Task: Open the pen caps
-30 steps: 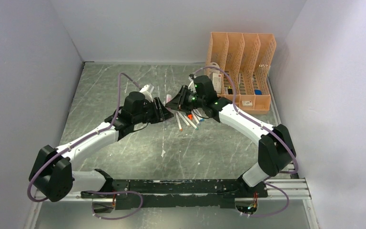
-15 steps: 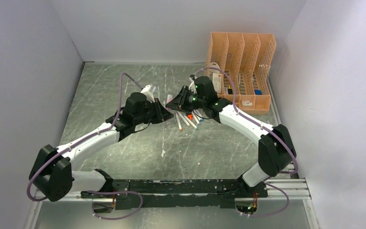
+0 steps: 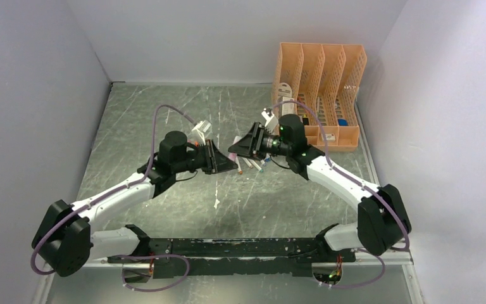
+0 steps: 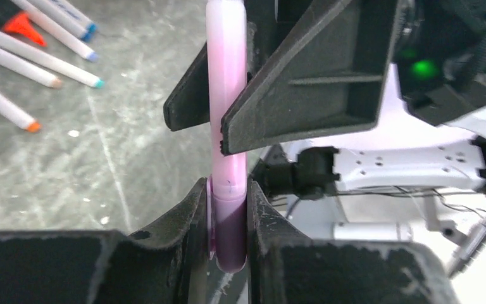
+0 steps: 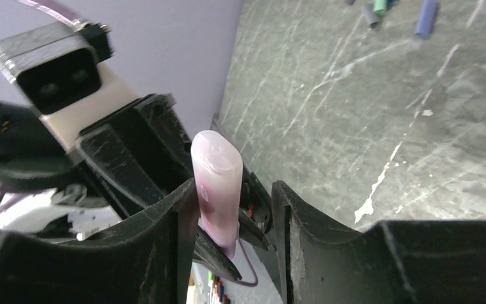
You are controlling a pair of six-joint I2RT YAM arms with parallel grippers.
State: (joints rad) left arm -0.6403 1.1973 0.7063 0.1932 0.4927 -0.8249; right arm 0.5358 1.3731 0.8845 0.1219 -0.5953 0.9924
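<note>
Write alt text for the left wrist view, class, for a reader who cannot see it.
The left hand clamps the purple end of a pink highlighter. The right hand straddles its barrel higher up; slim white pens lie on the grey table behind.

The highlighter [image 4: 226, 76] is seen as smooth, glossy pink plastic; the table [image 3: 164, 114] is seen as matt, grey and heavily scratched.
</note>
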